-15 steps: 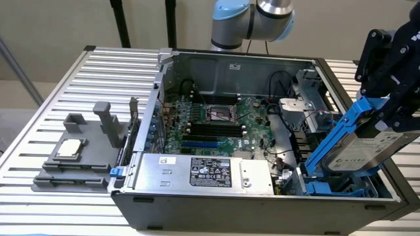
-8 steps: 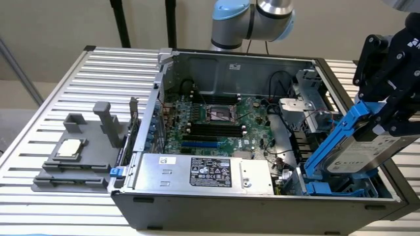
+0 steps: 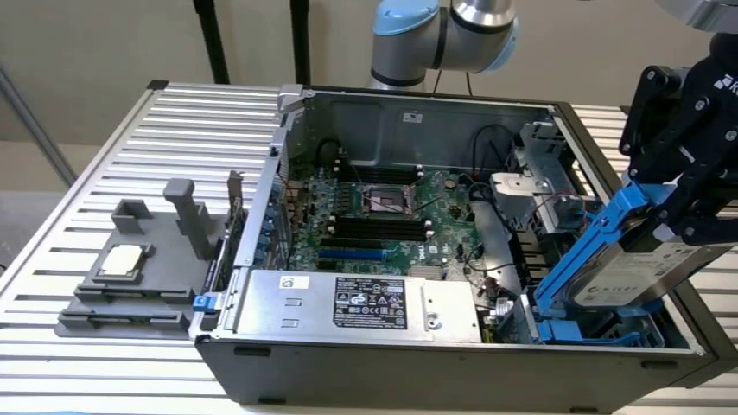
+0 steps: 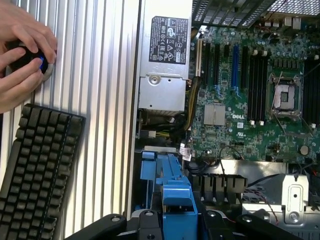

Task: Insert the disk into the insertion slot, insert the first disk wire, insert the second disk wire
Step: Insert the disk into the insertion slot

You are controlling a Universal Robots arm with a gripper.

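Note:
My gripper [image 3: 678, 226] is shut on the disk [image 3: 632, 278], a grey-silver drive with a white label in a bright blue frame [image 3: 588, 246]. The disk hangs tilted, its low end just above the insertion slot [image 3: 590, 332], the blue-tabbed cage at the front corner of the open computer case on the exterior view's right. In the wrist view the blue frame [image 4: 177, 200] sits between my black fingers [image 4: 222, 220], with the slot's blue tabs [image 4: 149, 169] beyond it. I cannot tell the disk wires apart from the other cables near the cage.
The case holds a silver power supply with a black label [image 3: 369, 303], the motherboard [image 3: 381, 207] and a grey metal bracket cage [image 3: 542, 160]. A grey fixture [image 3: 133, 272] stands on the slatted table. A person's hands [image 4: 20, 55] and a keyboard [image 4: 35, 165] lie beside the case.

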